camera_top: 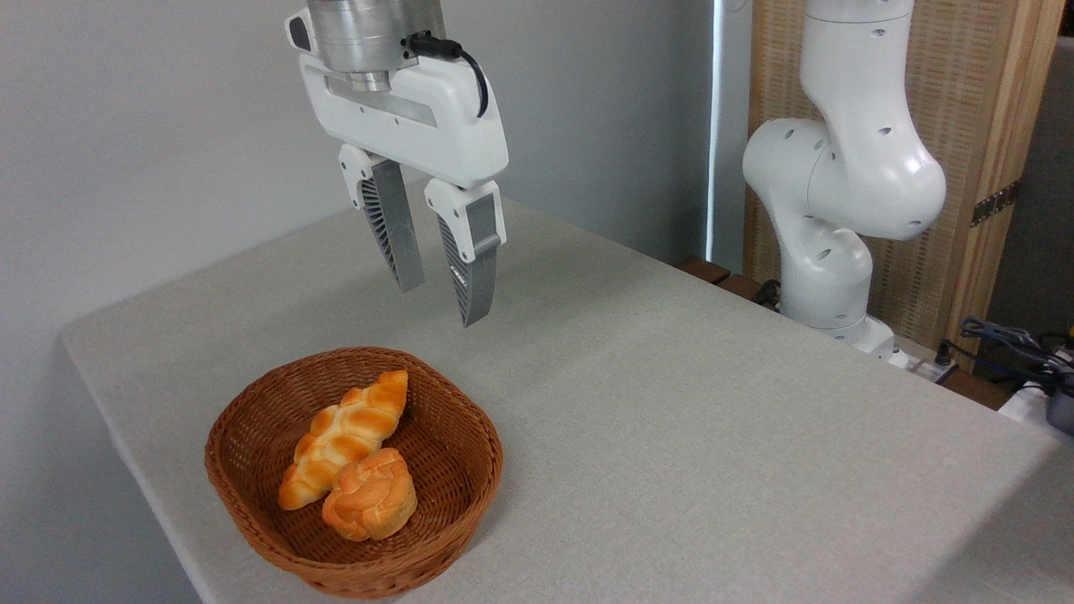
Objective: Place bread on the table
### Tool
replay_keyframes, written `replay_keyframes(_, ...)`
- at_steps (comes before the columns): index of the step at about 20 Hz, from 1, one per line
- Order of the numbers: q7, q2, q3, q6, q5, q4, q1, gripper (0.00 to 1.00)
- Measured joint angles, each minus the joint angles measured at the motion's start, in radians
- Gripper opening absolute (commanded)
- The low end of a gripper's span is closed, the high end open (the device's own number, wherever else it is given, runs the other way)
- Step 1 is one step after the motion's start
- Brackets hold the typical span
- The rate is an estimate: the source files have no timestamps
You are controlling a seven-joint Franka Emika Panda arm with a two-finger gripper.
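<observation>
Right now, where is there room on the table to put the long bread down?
The table is bare from the basket rightward to its far edge, and behind the basket under the open gripper. Only the basket is crowded: the long bread touches the round bun.

A single fixed camera looks at the scene from off one corner of the worktop (671,403), raised above it and tilted downward, so the cloth surface runs diagonally away toward the grey wall. It sits close to the wicker basket (252,478), which fills the lower left of the frame near the bottom edge. Beyond the basket and above it the end effector (436,285) hangs large, its upper part cut off by the frame's top. The arm's base (826,285) stands at the worktop's far right edge, well apart from the basket.
</observation>
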Motion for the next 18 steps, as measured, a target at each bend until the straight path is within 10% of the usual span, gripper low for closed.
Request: replay_keyframes(18, 0.0, 0.012, -0.022, 0.0, -0.001, 0.0, 0.0, 1.0)
